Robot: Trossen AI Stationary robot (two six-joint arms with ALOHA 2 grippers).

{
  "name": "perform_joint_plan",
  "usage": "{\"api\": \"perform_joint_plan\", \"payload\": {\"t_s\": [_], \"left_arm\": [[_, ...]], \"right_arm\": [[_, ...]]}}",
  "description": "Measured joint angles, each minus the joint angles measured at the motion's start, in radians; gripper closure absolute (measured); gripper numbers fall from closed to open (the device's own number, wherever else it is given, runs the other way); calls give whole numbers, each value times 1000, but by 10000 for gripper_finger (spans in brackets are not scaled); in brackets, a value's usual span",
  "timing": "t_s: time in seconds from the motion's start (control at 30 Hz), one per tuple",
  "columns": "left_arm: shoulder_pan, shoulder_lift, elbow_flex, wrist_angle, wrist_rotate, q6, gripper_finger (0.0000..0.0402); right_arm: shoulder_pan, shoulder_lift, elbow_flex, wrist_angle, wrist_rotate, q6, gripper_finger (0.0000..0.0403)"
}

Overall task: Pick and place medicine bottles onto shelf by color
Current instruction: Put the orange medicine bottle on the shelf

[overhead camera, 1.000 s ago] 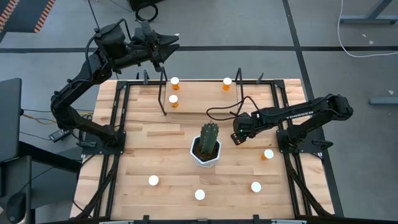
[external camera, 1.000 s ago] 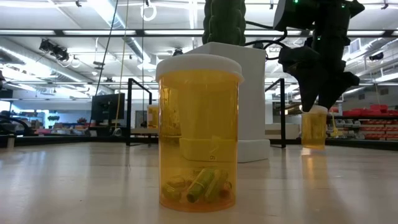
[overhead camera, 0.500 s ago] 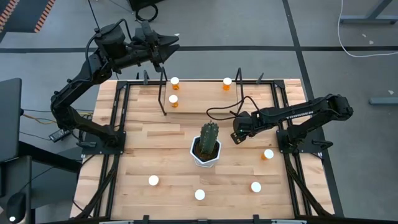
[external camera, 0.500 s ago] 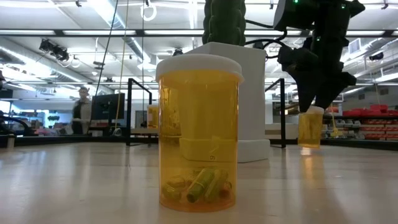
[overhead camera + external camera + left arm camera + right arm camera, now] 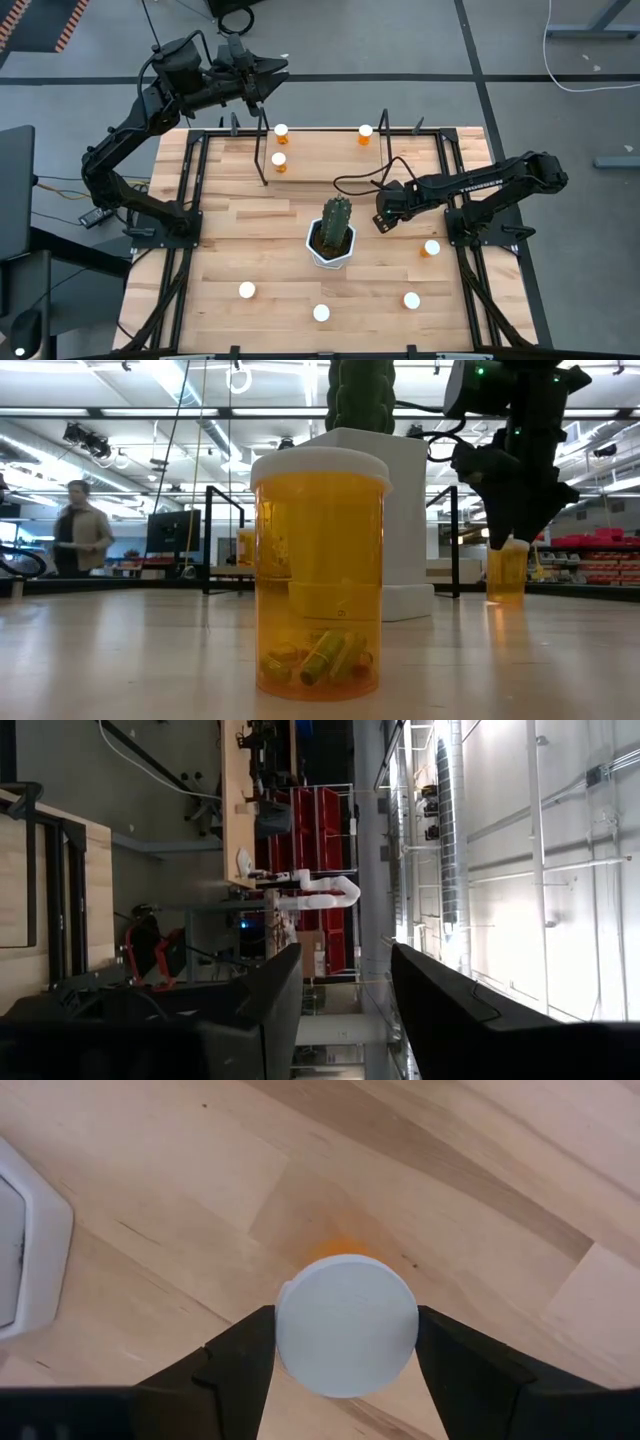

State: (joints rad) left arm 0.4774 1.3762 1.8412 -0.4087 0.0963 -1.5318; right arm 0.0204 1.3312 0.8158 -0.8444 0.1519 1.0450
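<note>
The cactus pot (image 5: 331, 243) stands mid-desk (image 5: 240, 220). Far of it, the shelf (image 5: 320, 150) carries three bottles (image 5: 279, 161). Four bottles (image 5: 321, 313) stand near and right. Right pincer (image 5: 381, 219) sits just right of the pot.

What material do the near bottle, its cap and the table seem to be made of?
Bottle: probably translucent orange plastic, glossy; the contents show through.
Cap: opaque white, likely matte plastic.
Table: light wood, with visible grain and plank joints.
</note>
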Motion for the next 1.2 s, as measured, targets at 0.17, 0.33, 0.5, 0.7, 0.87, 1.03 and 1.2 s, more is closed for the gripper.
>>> {"api": "perform_joint_plan", "payload": {"t_s": [0.17,0.33,0.5,0.7,0.87,1.03,1.2], "left_arm": [[0,0,0,0,0,-2,239],[0,0,0,0,0,-2,239],[0,0,0,0,0,-2,239],[0,0,0,0,5,-2,239],[0,0,0,0,5,-2,239],[0,0,0,0,5,-1,239],[0,-2,0,0,6,-1,239]], "right_arm": [[0,0,0,7,-3,0,163],[0,0,0,17,-3,1,163],[0,0,0,17,-3,-8,163],[0,0,0,25,-3,-11,163],[0,0,0,35,-3,-17,146],[0,0,0,35,-3,-8,123],[0,0,0,35,-3,-8,116]]}}
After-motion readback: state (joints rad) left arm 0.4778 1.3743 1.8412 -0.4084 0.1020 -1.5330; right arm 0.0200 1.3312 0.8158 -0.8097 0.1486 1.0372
